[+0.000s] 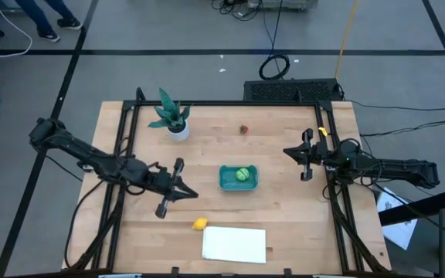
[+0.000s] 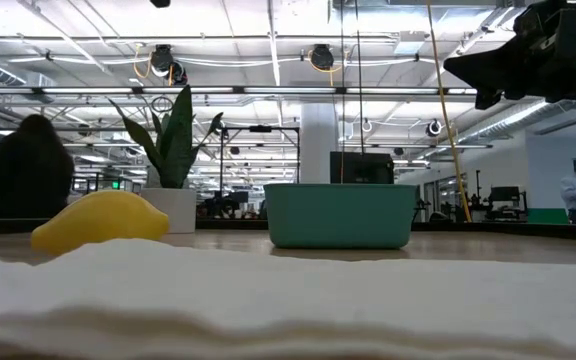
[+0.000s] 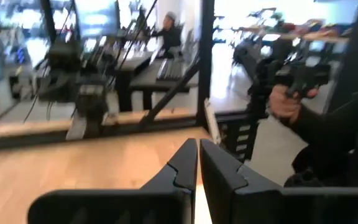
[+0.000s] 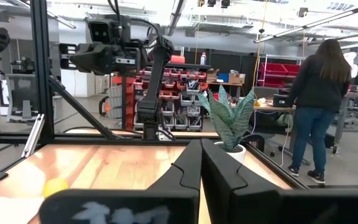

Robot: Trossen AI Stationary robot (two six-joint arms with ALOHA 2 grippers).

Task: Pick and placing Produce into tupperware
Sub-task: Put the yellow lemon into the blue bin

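**Green ball in the container, lemon and red piece out on the table**

From above, the teal container point(image 1: 239, 177) sits near the middle of the wooden table point(image 1: 284, 224), with the light green ball point(image 1: 242, 174) inside it. The yellow lemon point(image 1: 199, 224) lies on the bare wood to the near left of the container, just beside the far left corner of the white sheet point(image 1: 235, 244), which lies close to the table's near edge. The tiny red piece point(image 1: 244, 129) rests alone toward the far edge, with open wood all around it. The potted plant point(image 1: 172, 118) stands at the far left. The left gripper point(image 1: 185, 193) is over the wood left of the container and just beyond the lemon. The right gripper point(image 1: 290, 151) waits near the right edge, with a clear strip of table between it and the container.

At table height, the sheet point(image 2: 288, 300) fills the foreground. Behind it the lemon point(image 2: 101, 220) is on the left, the container point(image 2: 339, 214) in the middle and the plant point(image 2: 171, 160) between them, farther back. A dark arm point(image 2: 533, 50) hangs at the upper right.

The left wrist camera shows the left gripper point(image 3: 198, 155) with its fingers point(image 3: 182, 165) pressed together on nothing, above bare wood, with the table's frame and a person's hand point(image 3: 284, 102) beyond.

The right wrist camera shows the right gripper point(image 4: 201, 155) likewise closed and empty, the plant point(image 4: 229, 121) ahead, the lemon point(image 4: 55, 186) far off, and a person point(image 4: 316, 106) standing in the room.
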